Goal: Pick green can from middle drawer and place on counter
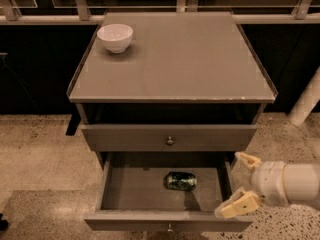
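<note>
The green can point(181, 181) lies on its side on the floor of the middle drawer point(125, 189), which is pulled out, right of its centre. My gripper point(243, 182) is open and empty. It hangs at the drawer's right wall, right of the can and apart from it. Its upper finger point(248, 160) is over the wall and its lower finger point(239, 204) is near the drawer's front right corner. The counter point(180, 59) is the grey top above.
A white bowl point(115, 36) stands on the counter's back left corner. The upper knobbed drawer point(170, 138) is shut. A railing point(160, 19) runs behind the cabinet. Speckled floor point(35, 154) lies to both sides.
</note>
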You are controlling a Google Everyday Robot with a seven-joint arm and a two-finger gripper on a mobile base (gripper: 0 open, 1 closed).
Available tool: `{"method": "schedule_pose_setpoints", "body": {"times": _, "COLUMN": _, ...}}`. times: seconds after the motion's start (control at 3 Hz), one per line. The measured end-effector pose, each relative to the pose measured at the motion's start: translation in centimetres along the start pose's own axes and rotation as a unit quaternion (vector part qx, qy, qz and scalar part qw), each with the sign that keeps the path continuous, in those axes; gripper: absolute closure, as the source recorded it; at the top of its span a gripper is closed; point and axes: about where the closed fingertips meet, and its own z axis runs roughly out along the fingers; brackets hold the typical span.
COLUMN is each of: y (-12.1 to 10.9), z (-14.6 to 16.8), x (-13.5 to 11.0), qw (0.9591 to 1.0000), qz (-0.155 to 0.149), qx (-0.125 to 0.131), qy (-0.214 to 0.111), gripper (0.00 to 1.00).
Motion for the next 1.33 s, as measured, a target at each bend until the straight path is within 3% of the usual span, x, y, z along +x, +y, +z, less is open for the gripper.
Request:
{"method": "schedule_pose_setpoints", "body": {"times": 0.33, "y": -0.7, "z": 5.6, "x": 4.2, "qw": 0.9977, "qz": 0.025, "qx": 0.018, "qy": -0.06, "gripper": 0.0}}
{"method": "schedule_pose_setpoints", "body": {"times": 1.0, "y": -0.4, "z": 7.5, "x": 6.4, "qw": 0.9959, "qz": 0.041, "qx": 0.028, "qy": -0.075, "gripper": 0.0}}
{"method": "schedule_pose_setpoints", "body": {"times": 1.33, "y": -1.9, "z": 9.5, "x": 8.5, "qw": 0.994, "qz": 0.041, "qx": 0.052, "qy": -0.087, "gripper": 0.0}}
